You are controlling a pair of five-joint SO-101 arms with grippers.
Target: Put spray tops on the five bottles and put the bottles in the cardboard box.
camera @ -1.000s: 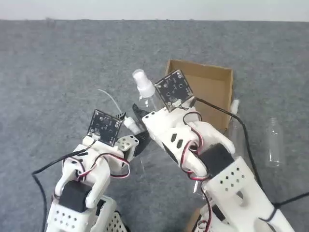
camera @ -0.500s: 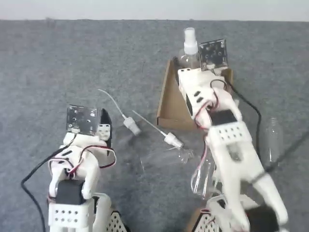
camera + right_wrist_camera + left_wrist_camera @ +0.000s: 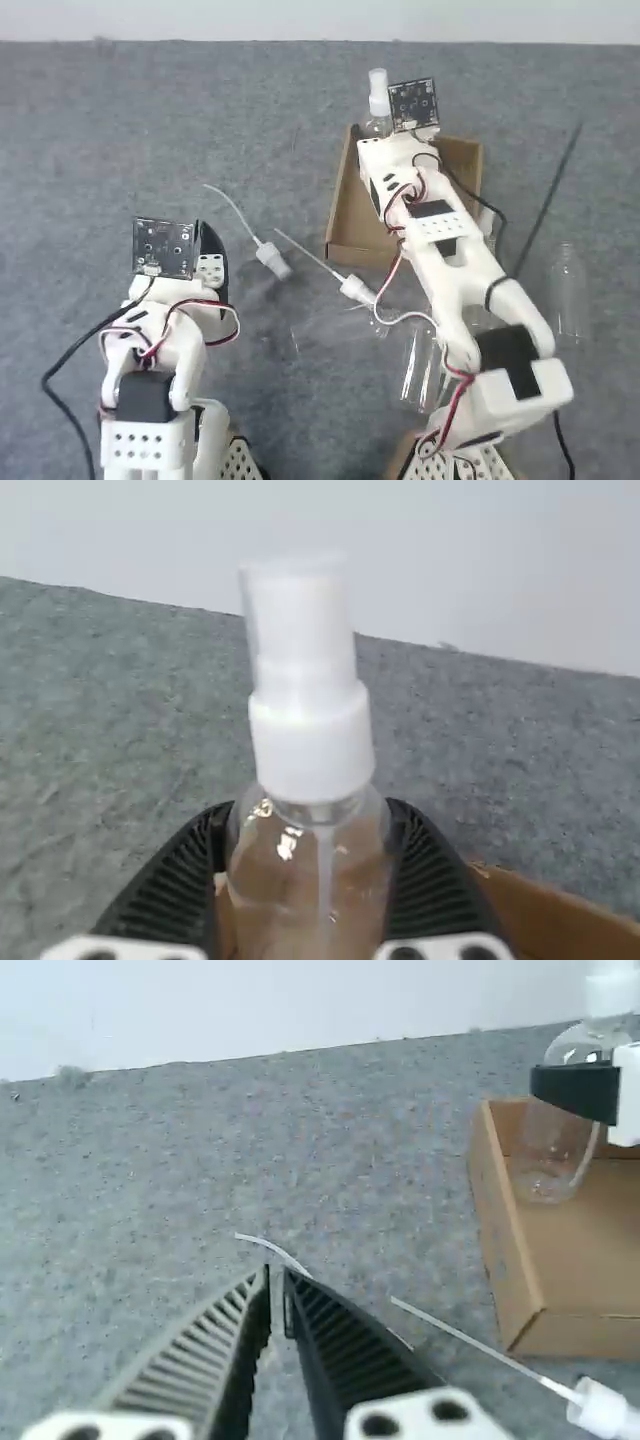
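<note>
**A:** Near edge first. What do we have?

**B:** We log a bare bottle (image 3: 415,365) lying on its side beside the right arm's base, toward the table's (image 3: 120,120) near edge. The left gripper (image 3: 277,1285) hangs over the near-left part of the table, jaws pressed together on nothing.

**A:** Mid-table?

**B:** We note a loose spray top (image 3: 272,262) just to the right of that gripper, its thin tube curving off toward the far left. A second spray top (image 3: 358,291) lies near the box's near wall. Another bare bottle (image 3: 568,295) lies toward the right edge.

**A:** Farther out?

**B:** The cardboard box (image 3: 343,215), open side up. Over its far side the right gripper (image 3: 308,830) clamps a capped bottle (image 3: 300,880), upright, with a white sprayer (image 3: 305,720) on top. We cannot tell whether its base touches the box floor.
</note>
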